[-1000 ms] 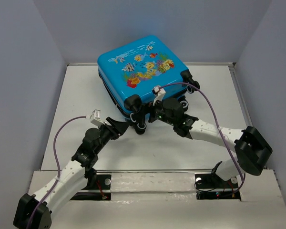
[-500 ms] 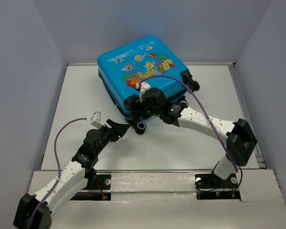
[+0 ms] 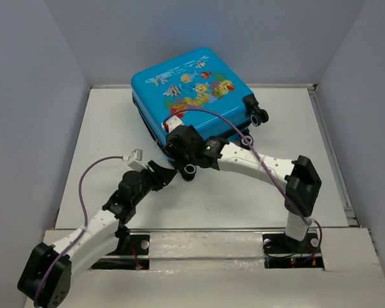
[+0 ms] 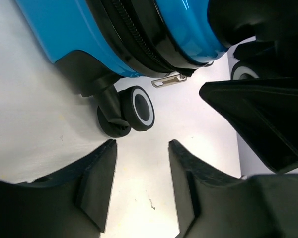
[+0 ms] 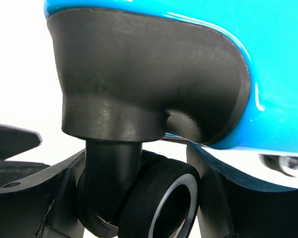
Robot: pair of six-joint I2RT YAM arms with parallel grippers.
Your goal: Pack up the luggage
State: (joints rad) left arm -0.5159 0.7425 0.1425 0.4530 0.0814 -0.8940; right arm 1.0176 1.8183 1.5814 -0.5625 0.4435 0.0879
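Top external view: the luggage (image 3: pixel 192 90) lies shut, fish-print face up, at the far middle of the white table (image 3: pixel 256 199), one corner toward the arms
Around it: grey walls on three sides; purple cables (image 3: pixel 82 192) loop over both arms; two far wheels (image 3: pixel 260 115) jut out at its right corner
In the way: the right gripper (image 3: pixel 187 160) sits over the near corner wheel (image 3: pixel 190 171), directly ahead of the left gripper (image 3: pixel 170 174)
Right wrist view only: the black wheel housing (image 5: pixel 139 74) looms large, with the near corner wheel between the two right fingers (image 5: pixel 25 208); they stand apart, and I cannot tell whether they press on it
Left wrist view only: the left fingers (image 4: pixel 97 183) are parted over bare table with nothing between them; the wheel is just ahead, a metal zip pull (image 4: pixel 169 79) hangs below the black zip (image 4: pixel 139 39), and the right gripper's dark body shows at the right
Since a second ago: the right arm has swung left along the luggage's near edge to this corner; the left gripper has edged closer; the luggage has not moved
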